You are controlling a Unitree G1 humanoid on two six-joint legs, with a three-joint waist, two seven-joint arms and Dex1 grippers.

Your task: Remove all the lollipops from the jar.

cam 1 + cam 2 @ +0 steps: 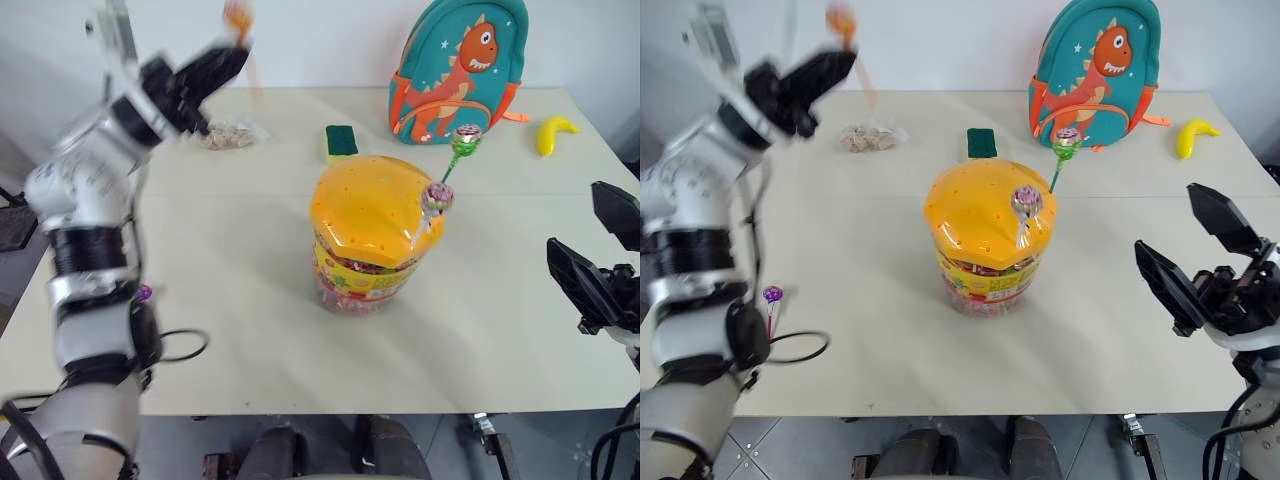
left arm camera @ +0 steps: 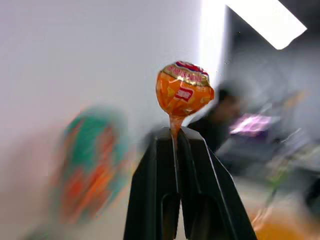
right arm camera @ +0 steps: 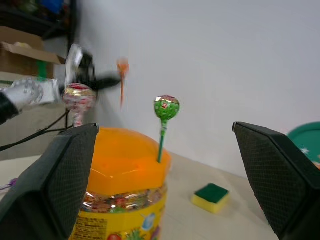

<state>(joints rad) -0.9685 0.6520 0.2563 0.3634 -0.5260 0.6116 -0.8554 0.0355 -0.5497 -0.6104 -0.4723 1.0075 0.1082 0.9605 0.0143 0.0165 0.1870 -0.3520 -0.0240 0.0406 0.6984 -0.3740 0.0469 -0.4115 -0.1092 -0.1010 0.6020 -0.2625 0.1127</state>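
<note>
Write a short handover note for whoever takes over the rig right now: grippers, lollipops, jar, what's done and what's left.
Left gripper: shut on the orange lollipop, held high over the table's far left.
Right gripper: open, empty, to the right of the jar.
Jar: mid-table, orange lid on. Two lollipops stand in its lid: the green lollipop and the pink lollipop.
Done: the purple lollipop lies on the table near the left edge; the orange one is out of the jar, not yet set down.
Left: put down the orange one, then pull the green and pink ones.
</note>
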